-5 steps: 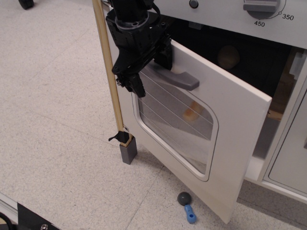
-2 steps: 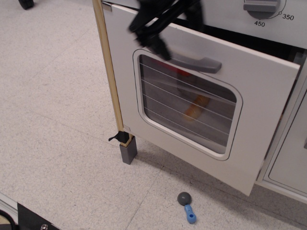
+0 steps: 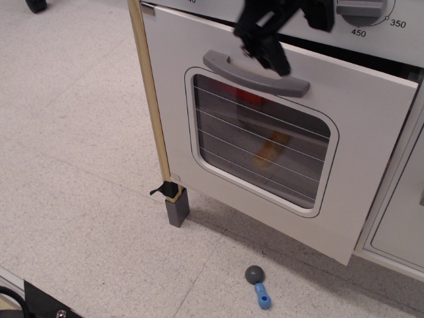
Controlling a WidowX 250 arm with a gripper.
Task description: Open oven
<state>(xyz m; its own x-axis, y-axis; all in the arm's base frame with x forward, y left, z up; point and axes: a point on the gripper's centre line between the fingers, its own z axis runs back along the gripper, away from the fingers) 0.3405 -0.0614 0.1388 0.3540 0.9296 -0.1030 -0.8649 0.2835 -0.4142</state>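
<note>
The white toy oven stands at the upper right, its door (image 3: 199,79) hinged at the left. The door is almost shut, with its right edge still a little ajar from the front. It has a grey bar handle (image 3: 255,73) and a rounded window (image 3: 262,142) with thin horizontal lines. Something orange shows through the glass. The grey temperature dial (image 3: 361,9) sits at the top right. My black gripper (image 3: 268,50) is blurred with motion, just above the handle's right half. I cannot tell how its jaws stand or whether it touches the handle.
A small blue-handled toy with a grey ball head (image 3: 258,283) lies on the floor below the door. A wooden post (image 3: 149,99) with a grey foot (image 3: 177,209) marks the oven's left edge. A plain white cabinet door (image 3: 404,218) is at the right.
The door has swung from wide open back to almost shut. My gripper has moved right and up, from the door's left edge to above the handle.
</note>
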